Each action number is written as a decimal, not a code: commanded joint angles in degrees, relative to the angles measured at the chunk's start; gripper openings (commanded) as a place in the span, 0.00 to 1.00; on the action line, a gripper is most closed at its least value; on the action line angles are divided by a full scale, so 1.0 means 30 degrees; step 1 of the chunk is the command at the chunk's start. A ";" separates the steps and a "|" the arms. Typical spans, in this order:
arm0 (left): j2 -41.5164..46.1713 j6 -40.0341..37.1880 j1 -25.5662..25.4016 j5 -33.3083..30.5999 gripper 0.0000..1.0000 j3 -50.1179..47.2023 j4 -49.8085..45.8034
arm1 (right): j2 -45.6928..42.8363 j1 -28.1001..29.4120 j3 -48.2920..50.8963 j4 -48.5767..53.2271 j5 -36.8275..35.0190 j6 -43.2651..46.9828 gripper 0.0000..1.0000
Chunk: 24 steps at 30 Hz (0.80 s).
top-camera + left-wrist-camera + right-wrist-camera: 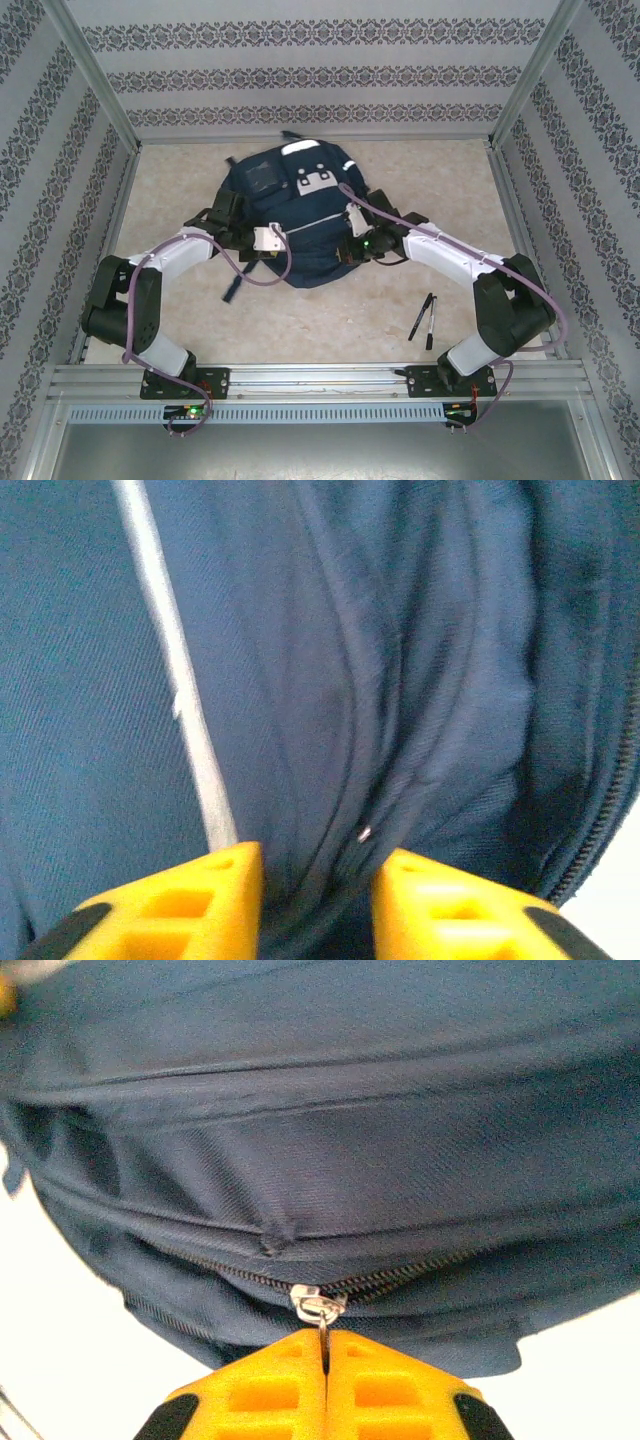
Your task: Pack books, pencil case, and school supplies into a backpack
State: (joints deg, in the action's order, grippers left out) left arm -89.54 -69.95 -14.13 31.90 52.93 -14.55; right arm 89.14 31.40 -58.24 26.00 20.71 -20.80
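Observation:
The navy backpack [290, 210] lies flat in the middle of the table, white patches up. My left gripper [262, 243] rests at its lower left. In the left wrist view its yellow fingers [215, 900] are closed on a bunched fold of the backpack's cloth [400, 680], beside a white stripe [170, 650]; that gripper [318, 880] holds the cloth. My right gripper [355, 246] at the bag's lower right is shut [327, 1345] on the metal zipper pull [318, 1307] of the backpack [330, 1140]. A black pen and a white pen with black ends lie on the table to the right. The books and pencil case are out of view.
A dark strap end [230, 288] lies on the table below the left gripper. Patterned walls and metal posts close in the table on three sides. A metal rail [320, 380] with the arm bases runs along the near edge.

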 commanded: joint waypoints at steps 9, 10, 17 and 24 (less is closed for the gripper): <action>0.0687 0.0666 -0.1877 0.3459 0.58 0.1248 -0.2700 | 0.1163 0.0645 -0.0734 -0.0588 0.2636 -0.2889 0.00; 0.0647 0.0733 -0.2009 0.3477 0.58 0.1253 -0.2683 | 0.1164 0.0640 -0.0763 -0.0604 0.2703 -0.2928 0.00; -0.0162 0.2133 -0.4230 0.4909 0.58 0.0919 -0.2231 | 0.0456 0.0462 -0.0144 -0.1312 0.4151 -0.4100 0.00; -0.1356 0.5009 -0.5231 0.4496 0.59 0.1136 0.0221 | -0.0326 0.0184 0.0181 -0.1742 0.4493 -0.4669 0.00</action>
State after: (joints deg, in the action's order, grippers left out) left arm -92.16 -59.92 -29.23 44.56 56.51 -18.37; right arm 90.65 32.34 -58.11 22.76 31.16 -33.32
